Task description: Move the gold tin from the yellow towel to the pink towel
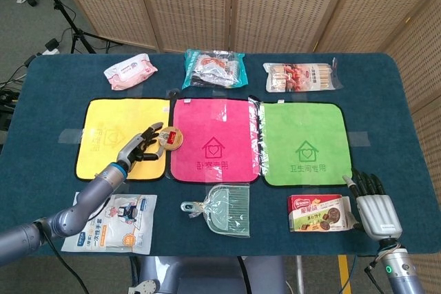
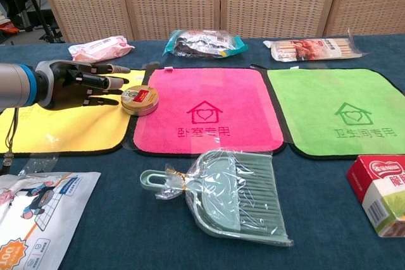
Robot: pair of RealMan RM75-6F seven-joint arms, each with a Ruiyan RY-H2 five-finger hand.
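Gold tin (image 1: 170,140) (image 2: 140,100) straddling the seam between yellow towel (image 1: 110,129) (image 2: 57,124) and pink towel (image 1: 215,139) (image 2: 205,109), tilted slightly in the chest view. Left hand (image 1: 142,147) (image 2: 79,85) stretched out low over the yellow towel, fingers (image 2: 109,83) extended and apart, tips touching the tin's side; whether gripping or only pushing, cannot tell. Right hand (image 1: 375,208) resting at the table's near right corner beside a red biscuit box (image 1: 320,213) (image 2: 381,193), holding nothing, fingers straight and slightly spread. Wrapped green dustpan (image 1: 222,204) (image 2: 221,194) lying in front of the pink towel
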